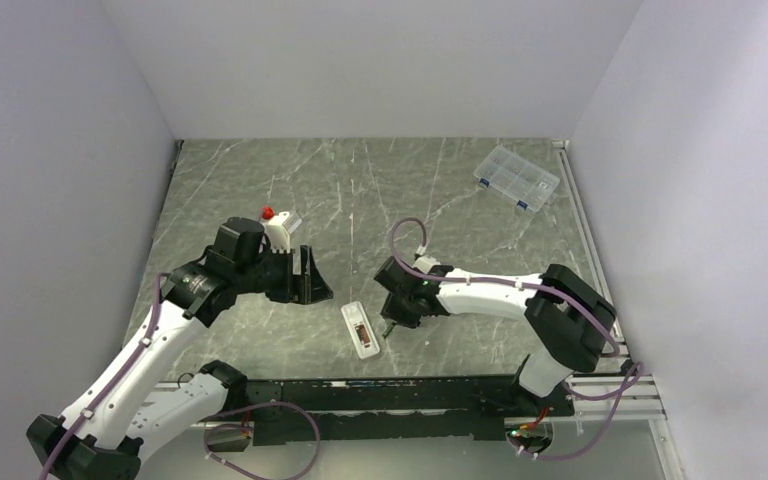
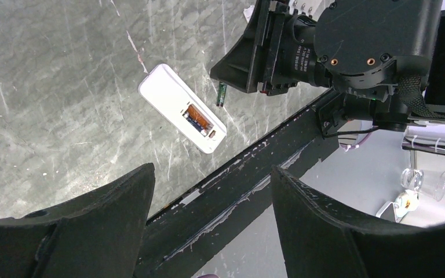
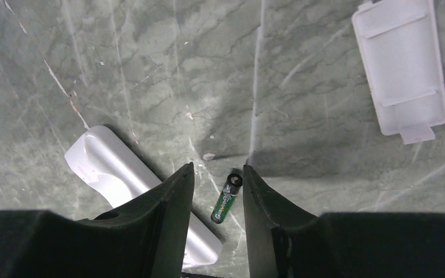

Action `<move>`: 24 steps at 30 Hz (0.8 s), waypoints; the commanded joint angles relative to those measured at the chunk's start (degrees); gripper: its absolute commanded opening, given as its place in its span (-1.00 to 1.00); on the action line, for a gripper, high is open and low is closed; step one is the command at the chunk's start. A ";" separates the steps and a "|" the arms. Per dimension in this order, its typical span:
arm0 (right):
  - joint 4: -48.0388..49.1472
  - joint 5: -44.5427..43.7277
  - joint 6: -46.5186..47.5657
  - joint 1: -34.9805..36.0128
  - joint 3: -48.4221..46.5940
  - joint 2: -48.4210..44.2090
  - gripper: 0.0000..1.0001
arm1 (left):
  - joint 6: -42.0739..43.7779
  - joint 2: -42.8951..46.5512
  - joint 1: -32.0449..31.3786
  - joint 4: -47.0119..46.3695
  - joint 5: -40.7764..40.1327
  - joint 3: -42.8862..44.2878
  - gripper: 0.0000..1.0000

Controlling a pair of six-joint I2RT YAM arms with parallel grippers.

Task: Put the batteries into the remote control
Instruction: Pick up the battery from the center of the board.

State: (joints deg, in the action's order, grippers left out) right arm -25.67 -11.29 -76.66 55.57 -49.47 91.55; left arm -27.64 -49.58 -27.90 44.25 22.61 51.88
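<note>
The white remote control (image 1: 360, 329) lies on the marble table near its front edge, back side up, with its battery bay open (image 2: 199, 119). The bay looks orange-brown inside, and I cannot tell what it holds. One dark green battery (image 3: 226, 198) lies on the table just right of the remote (image 3: 113, 165). My right gripper (image 3: 218, 168) is low over it, open, with a finger on each side of the battery; the battery's far end is next to the right finger. My left gripper (image 2: 211, 174) hovers left of the remote, wide open and holding nothing. In the left wrist view the battery (image 2: 222, 94) shows under the right gripper.
The remote's white battery cover (image 3: 402, 69) lies flat on the table beyond the right gripper. A clear compartmented box (image 1: 516, 178) stands at the back right. The black front rail (image 2: 249, 174) runs close to the remote's near end. White walls enclose the table.
</note>
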 commanded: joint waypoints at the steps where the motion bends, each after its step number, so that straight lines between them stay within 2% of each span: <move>1: 0.07 0.52 3.18 -0.11 -2.60 2.39 -0.23 | 1.20 1.20 -0.11 -0.48 -0.28 0.92 0.56; 16: -11.50 -7.75 9.92 1.84 -10.65 0.06 -0.22 | 1.11 1.84 -0.14 -0.50 -0.20 0.68 0.56; 24: -13.15 -7.12 7.58 5.03 -11.49 2.89 -0.28 | 0.85 2.33 -0.14 -0.55 -0.46 0.51 0.56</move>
State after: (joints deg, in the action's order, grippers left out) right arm -37.06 -17.47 -67.94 59.66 -60.05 93.80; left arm -27.64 -48.45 -27.90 44.27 22.59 51.88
